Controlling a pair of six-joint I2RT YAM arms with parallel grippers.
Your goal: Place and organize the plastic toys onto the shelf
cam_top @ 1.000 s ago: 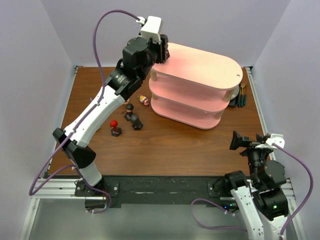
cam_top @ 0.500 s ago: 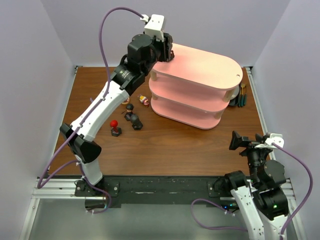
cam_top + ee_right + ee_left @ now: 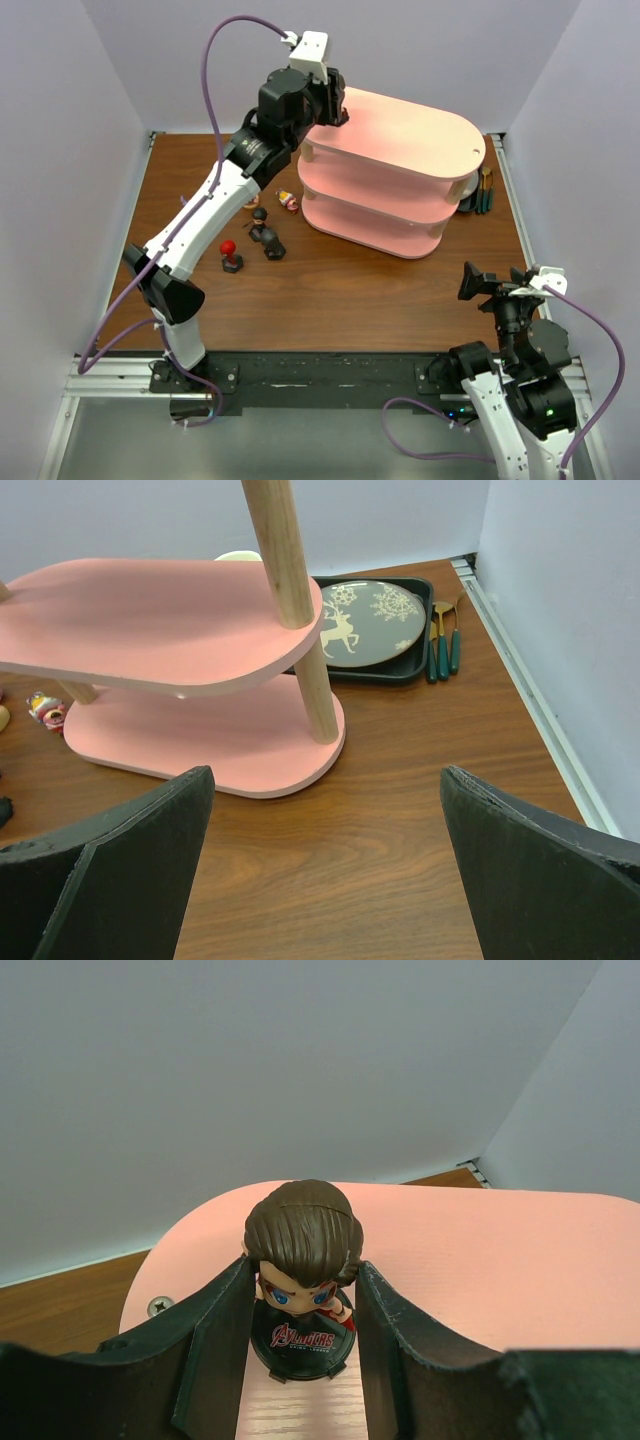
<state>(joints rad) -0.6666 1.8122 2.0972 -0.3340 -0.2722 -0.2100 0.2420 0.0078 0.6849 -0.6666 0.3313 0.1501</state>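
Two dark fingers (image 3: 215, 1350) clamp the brown-haired figurine (image 3: 302, 1235) at centre frame of the left wrist view. The left gripper (image 3: 302, 1285) is closed on its sides, and its black base sits at or just above the top board of the shelf (image 3: 480, 1250); contact is unclear. Placement looks to be the step in hand. Next comes settling the base flat, parting the fingers and lifting away without tipping it. Left of the shelf in the overhead view, other toys (image 3: 262, 232) wait on the table (image 3: 350, 290). At lower right, the right gripper (image 3: 480, 283) hangs wide open, empty.
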